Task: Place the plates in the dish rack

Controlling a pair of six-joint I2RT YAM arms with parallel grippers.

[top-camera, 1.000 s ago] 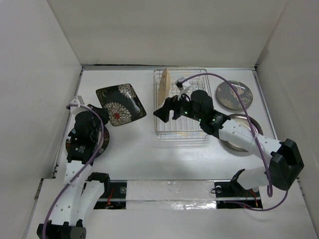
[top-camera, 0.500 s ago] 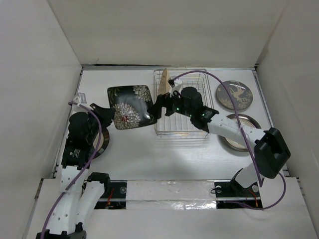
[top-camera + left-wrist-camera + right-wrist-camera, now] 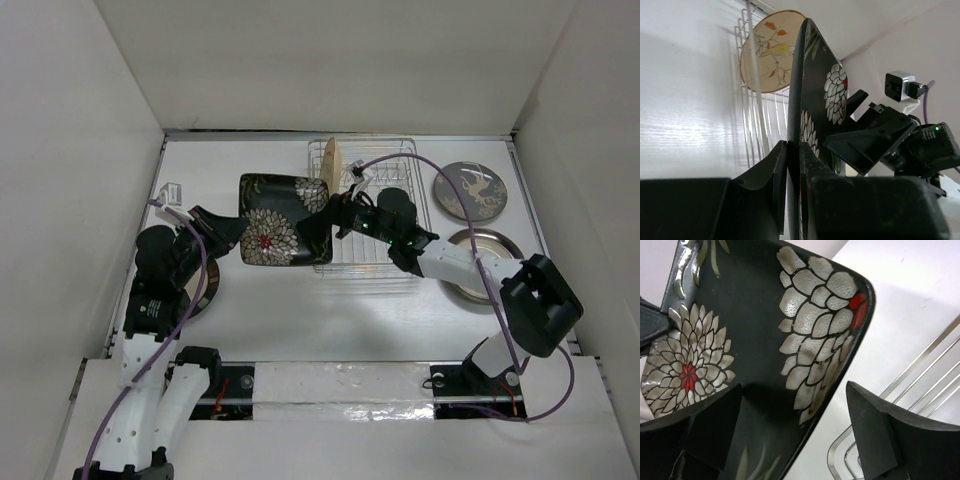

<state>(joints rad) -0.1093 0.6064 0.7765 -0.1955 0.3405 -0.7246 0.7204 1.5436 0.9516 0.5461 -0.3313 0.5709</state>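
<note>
From above, we are seeing a tan plate [image 3: 329, 172] standing in the rack [image 3: 385, 262], with the square plate [image 3: 280, 205] at its left edge. Left wrist: our left claw [image 3: 793, 155] is pinching that plate's rim. Right wrist: our right claw [image 3: 795, 427] is gaping around its corner.

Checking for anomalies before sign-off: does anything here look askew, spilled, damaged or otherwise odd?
Nothing stands out. The black square plate is pinched at one edge by the left gripper beside the dish rack, with the right gripper open around its far edge. The tan plate stands on edge in the rack.
</note>
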